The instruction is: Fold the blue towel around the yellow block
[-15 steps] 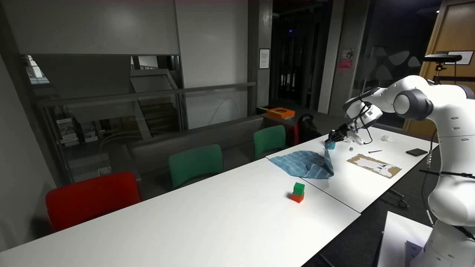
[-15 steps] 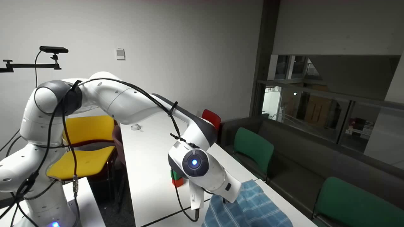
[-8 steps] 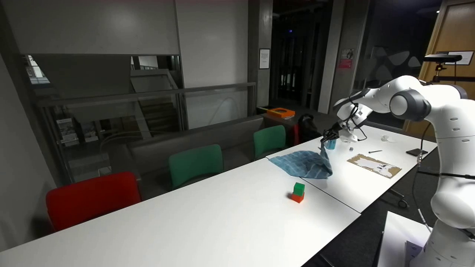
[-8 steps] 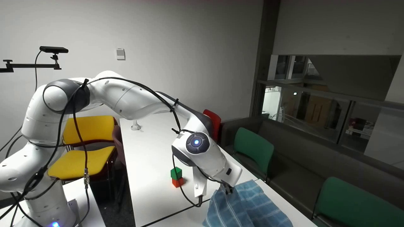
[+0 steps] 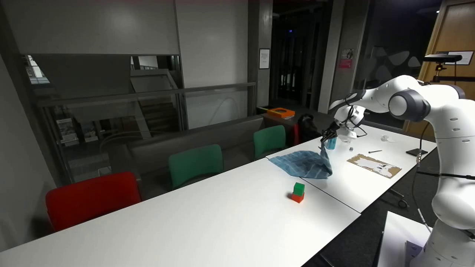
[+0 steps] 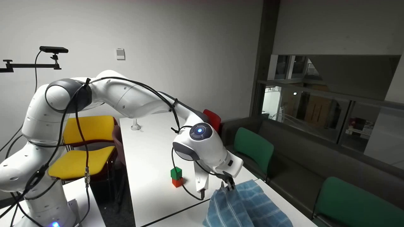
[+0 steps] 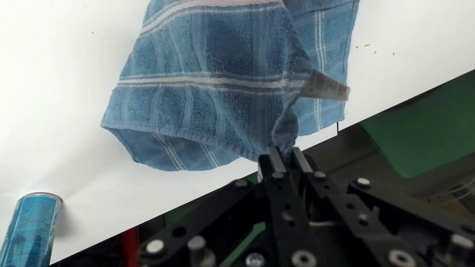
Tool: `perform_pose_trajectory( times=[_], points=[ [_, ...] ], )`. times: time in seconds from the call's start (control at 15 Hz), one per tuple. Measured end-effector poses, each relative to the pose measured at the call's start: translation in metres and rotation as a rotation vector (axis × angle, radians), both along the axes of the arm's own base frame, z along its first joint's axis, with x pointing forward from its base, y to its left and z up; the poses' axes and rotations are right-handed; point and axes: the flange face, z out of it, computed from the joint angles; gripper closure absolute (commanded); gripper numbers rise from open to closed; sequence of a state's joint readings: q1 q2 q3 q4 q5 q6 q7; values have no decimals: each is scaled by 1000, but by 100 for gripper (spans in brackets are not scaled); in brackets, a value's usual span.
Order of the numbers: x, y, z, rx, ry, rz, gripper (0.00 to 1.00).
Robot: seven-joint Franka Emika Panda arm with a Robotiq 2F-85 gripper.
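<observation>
The blue towel (image 7: 222,48), striped with white, lies on the table with one side lifted. My gripper (image 7: 285,154) is shut on its raised edge, and cloth shows pinched between the fingertips in the wrist view. From the fingers the towel (image 5: 304,164) slopes down to the part resting on the tabletop. In an exterior view the gripper (image 6: 228,186) stands above the towel (image 6: 263,205), with the raised flap hanging below it. A pale label (image 7: 328,88) sticks out from the cloth. The yellow block is hidden or out of view in every frame.
A green block (image 5: 298,188) sits on a red block (image 5: 297,198), apart from the towel. Close by the gripper stands a blue can (image 7: 32,230). A small grey cube (image 5: 351,149) and a torn cardboard sheet (image 5: 374,165) lie farther along. Green chairs (image 6: 255,149) line one table edge.
My gripper has moved only slightly, holding the towel's raised edge much as before. Most of that motion came in the earlier half second. The grip has stayed on the cloth.
</observation>
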State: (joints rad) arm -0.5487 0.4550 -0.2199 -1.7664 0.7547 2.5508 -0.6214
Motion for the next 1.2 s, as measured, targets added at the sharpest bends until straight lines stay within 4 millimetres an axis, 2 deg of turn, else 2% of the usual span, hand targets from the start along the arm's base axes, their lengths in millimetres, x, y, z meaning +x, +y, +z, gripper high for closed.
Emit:
perform_pose_trajectory(
  times=[0.53, 0.6, 0.73, 1.2],
  points=[
    [40, 26, 26, -79, 60, 65, 98],
    [45, 30, 29, -88, 65, 74, 66],
    [53, 37, 34, -104, 73, 89, 58],
    [60, 40, 40, -123, 75, 102, 5]
  ],
)
